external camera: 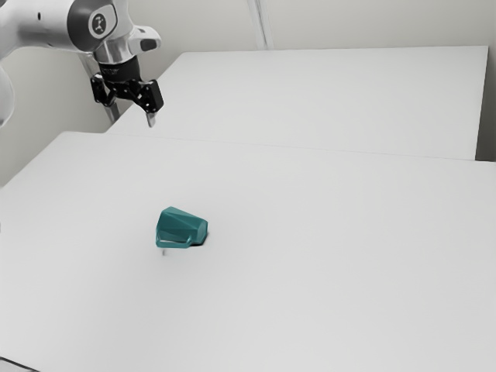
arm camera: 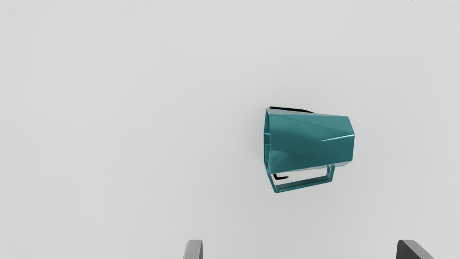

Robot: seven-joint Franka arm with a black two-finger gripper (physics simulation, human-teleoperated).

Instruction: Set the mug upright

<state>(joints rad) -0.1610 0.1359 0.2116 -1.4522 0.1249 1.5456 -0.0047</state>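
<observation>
My gripper (external camera: pixel 150 119) hangs high above the table in the exterior view's upper left, well away from the mug. A teal faceted mug (external camera: pixel 181 228) lies on its side on the white table, its narrower base toward the exterior view's right. In the wrist view the gripper (arm camera: pixel 299 248) is open, its two fingertips wide apart with nothing between them. The mug (arm camera: pixel 309 142) lies beyond the tips, untouched, with its handle on the side facing the gripper.
The white tabletop (external camera: pixel 310 256) surrounds the mug. Behind it stretches another white surface (external camera: pixel 325 93), up to the pale wall. A dark cable-like line (external camera: pixel 17 363) crosses the exterior view's lower left corner.
</observation>
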